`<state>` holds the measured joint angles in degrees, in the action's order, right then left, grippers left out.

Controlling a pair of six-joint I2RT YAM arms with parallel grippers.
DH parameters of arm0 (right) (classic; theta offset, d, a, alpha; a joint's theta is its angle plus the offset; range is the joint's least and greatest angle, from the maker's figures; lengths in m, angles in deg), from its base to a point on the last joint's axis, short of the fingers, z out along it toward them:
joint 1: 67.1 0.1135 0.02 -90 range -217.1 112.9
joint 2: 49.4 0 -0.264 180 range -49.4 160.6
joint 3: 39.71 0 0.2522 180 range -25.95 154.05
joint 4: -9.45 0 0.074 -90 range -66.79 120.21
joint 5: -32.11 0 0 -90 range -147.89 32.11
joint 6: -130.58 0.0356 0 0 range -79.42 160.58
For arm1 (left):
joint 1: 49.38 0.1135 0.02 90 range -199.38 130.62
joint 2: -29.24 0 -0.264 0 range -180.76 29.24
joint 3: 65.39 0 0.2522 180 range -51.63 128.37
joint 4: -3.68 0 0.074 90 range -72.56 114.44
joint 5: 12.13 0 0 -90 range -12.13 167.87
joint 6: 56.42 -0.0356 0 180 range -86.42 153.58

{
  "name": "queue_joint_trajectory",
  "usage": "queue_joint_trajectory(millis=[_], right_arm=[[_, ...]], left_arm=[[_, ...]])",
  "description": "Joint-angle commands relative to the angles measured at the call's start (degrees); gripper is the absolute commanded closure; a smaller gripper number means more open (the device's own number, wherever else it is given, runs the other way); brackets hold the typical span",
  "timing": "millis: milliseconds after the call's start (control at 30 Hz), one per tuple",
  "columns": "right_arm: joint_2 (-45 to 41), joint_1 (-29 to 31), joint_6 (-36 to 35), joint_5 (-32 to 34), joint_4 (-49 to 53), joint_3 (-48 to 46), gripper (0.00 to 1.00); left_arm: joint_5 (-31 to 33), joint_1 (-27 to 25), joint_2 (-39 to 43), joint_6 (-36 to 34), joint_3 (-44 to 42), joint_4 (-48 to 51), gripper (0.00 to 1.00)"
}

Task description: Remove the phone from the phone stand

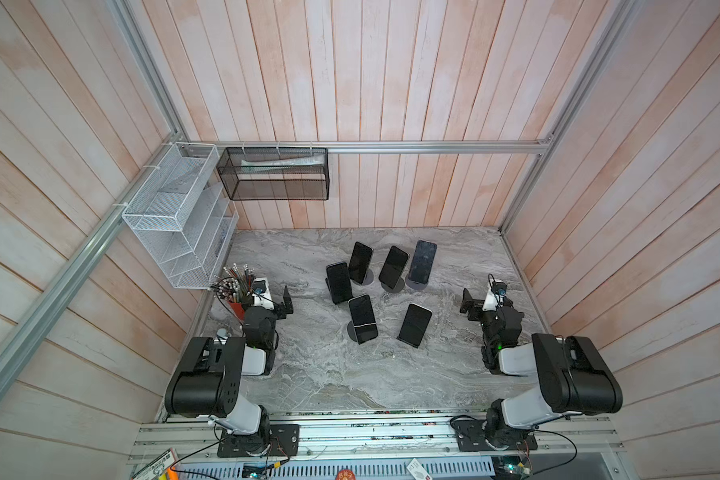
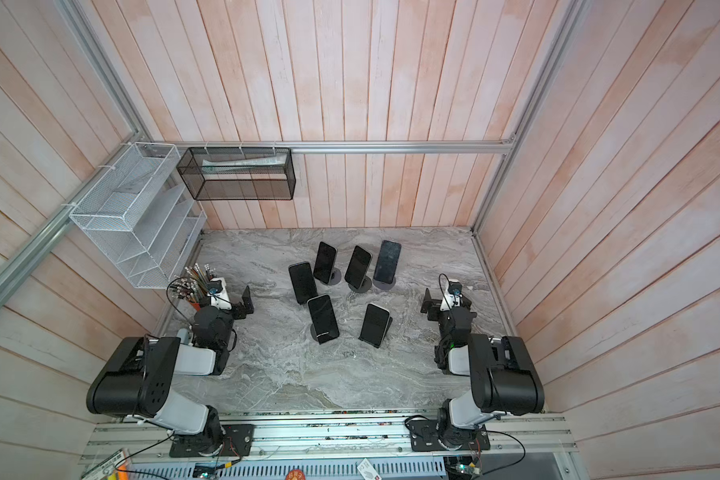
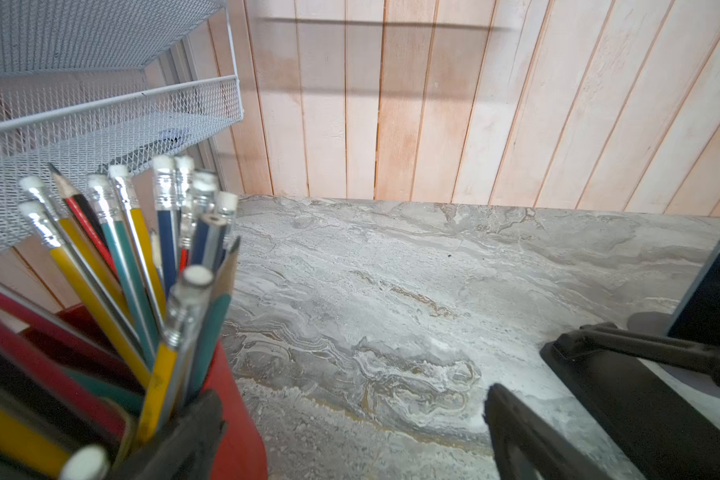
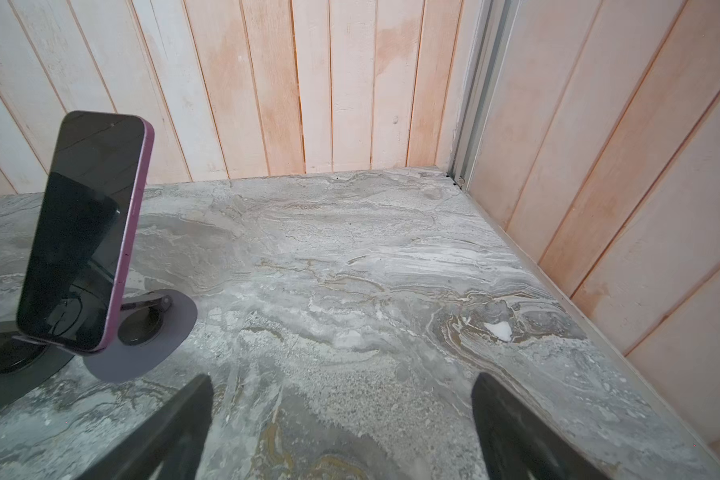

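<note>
The left hand [image 1: 285, 300] hangs low over the tabletop [image 1: 308, 374] at its 9 o'clock side. Its fingers [image 3: 516, 432] are spread wide and grasp nothing, and its arm is folded back toward 7 o'clock. The right hand [image 1: 467, 302] mirrors it at 3 o'clock, likewise released and empty, with its arm folded toward 5 o'clock. Both wrist views look toward the wall at 12 o'clock.

Between the hands and well apart from both, six phones [image 1: 362, 318] lean on their stands [image 1: 393, 286]. Three form a row toward 12 o'clock, one stands at that row's 9 o'clock end, and two are nearer 6 o'clock.

In the left wrist view, a red cup [image 3: 233, 415] of pencils [image 3: 163, 232] crowds one finger, blurred. Whether they touch cannot be told. A blue-edged phone [image 3: 715, 291] on a black stand [image 3: 624, 395] is cut off at the picture's edge. The right wrist view shows a purple-edged phone [image 4: 80, 232] on a grey round base [image 4: 154, 332].

Walls close the tabletop at 9, 12 and 3 o'clock. A white mesh rack [image 1: 175, 216] overhangs the 10 o'clock corner. Bare tabletop lies ahead of the right hand and along the 6 o'clock edge.
</note>
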<state>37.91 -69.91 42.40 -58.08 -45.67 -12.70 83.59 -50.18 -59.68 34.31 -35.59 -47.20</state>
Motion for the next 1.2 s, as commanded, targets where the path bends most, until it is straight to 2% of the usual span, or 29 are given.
queue_joint_trajectory(millis=[0,1167], right_arm=[[-0.2,0.4,-0.3,1.2,0.6,1.1,0.02],[-0.3,1.0,-0.8,2.1,0.3,0.9,0.02]], left_arm=[[-0.3,0.4,0.5,0.6,0.3,0.6,0.0],[0.0,0.4,0.5,0.5,0.2,0.2,0.0]])
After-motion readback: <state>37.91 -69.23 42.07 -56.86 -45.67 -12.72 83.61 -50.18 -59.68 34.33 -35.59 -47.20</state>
